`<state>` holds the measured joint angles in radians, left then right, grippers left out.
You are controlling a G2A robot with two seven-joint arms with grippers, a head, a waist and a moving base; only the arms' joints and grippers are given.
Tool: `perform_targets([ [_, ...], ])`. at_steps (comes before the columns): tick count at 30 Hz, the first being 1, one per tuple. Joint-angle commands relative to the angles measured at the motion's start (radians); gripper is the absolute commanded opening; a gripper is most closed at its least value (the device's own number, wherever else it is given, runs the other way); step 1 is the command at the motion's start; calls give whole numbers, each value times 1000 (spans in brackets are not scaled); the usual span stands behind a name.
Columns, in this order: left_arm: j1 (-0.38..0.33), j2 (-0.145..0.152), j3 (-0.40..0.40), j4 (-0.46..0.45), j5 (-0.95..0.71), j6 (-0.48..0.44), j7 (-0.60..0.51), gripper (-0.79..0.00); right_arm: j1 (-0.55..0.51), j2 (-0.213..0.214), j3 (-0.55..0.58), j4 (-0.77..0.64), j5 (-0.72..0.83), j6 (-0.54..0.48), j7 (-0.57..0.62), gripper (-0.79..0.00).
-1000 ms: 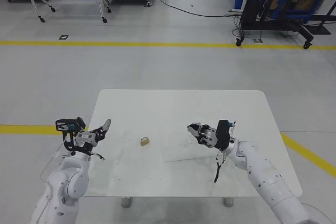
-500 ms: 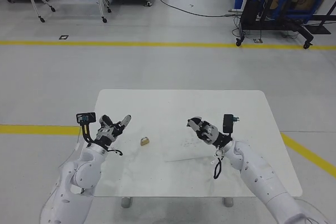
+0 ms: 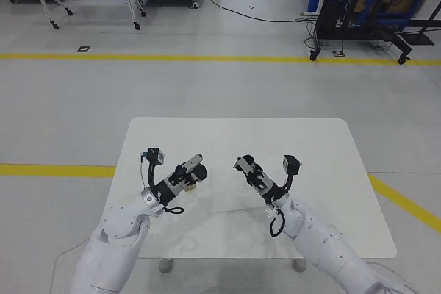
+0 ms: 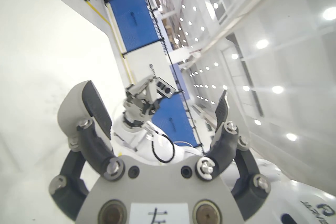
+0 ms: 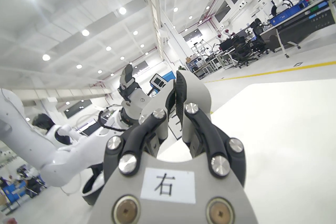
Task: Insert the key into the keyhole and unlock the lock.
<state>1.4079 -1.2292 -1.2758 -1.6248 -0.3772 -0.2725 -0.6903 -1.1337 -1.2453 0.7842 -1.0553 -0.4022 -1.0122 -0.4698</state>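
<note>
Your left gripper (image 4: 156,93) has jaws apart, your right gripper (image 5: 176,83) jaws together; pinch the small, stiff, likely slippery lock (image 3: 191,186) by its body, toward the desk's (image 3: 294,140) left edge.

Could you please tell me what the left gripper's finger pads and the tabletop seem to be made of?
The pads look like matte black rubber, judging by their fine ribbed texture. The table looks like smooth white laminate or coated board, with light scuffs near its middle; which of the two I cannot tell.
</note>
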Motion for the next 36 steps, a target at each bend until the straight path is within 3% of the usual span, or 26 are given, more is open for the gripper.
perform_targets([
  [1, -36, -5, 27, 43, -109, 43, -64, -243, 6, 5, -21, -24, 128, 0, 74, -785],
  [5, -103, -11, 68, 116, -120, 87, -99, -320, -8, 23, -21, -84, 243, 0, 160, -785],
  [9, -137, -15, 112, 133, 17, 23, -66, -391, -24, 39, -12, -113, 330, 0, 254, -785],
  [15, -133, -18, 142, 120, 184, -82, 31, -425, -34, 49, 4, -110, 455, 0, 394, -785],
  [26, -125, -17, 163, 106, 344, -102, 108, -446, -9, 26, 24, -37, 630, 0, 590, -785],
  [36, -139, -16, 177, 124, 357, -91, 85, -566, -12, -4, 54, 7, 648, 0, 640, -785],
])
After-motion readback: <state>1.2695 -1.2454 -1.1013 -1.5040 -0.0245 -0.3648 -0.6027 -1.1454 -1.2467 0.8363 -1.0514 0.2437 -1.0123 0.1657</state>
